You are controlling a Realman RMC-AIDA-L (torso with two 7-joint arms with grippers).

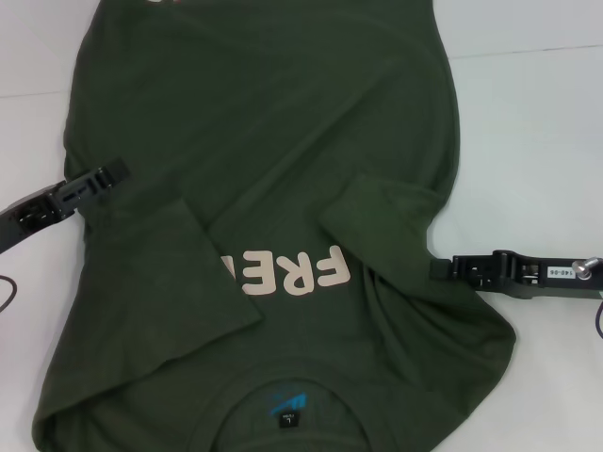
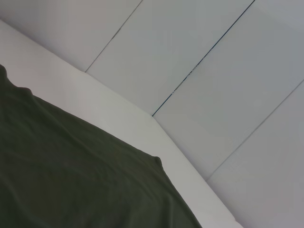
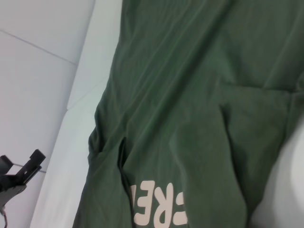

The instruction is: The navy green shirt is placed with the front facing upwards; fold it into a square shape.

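Left gripper (image 1: 118,170): at the navy green shirt's (image 1: 264,141) left edge, open, holding nothing. Shirt: spread front-up on the white table (image 1: 537,113), both sleeves folded inward beside the lettering (image 1: 287,273), narrowing it for squaring. Right gripper (image 1: 443,268): at the shirt's right edge; grip unclear.

Dark olive-green cotton shirt (image 2: 71,180) spread flat with soft creases, covering one corner of the frame. Edge running diagonally, with a small raised fold at a corner point, lying on a white table surface (image 2: 118,118). Beyond the table's straight edge, pale grey floor panels (image 2: 213,71) divided by thin dark seams.
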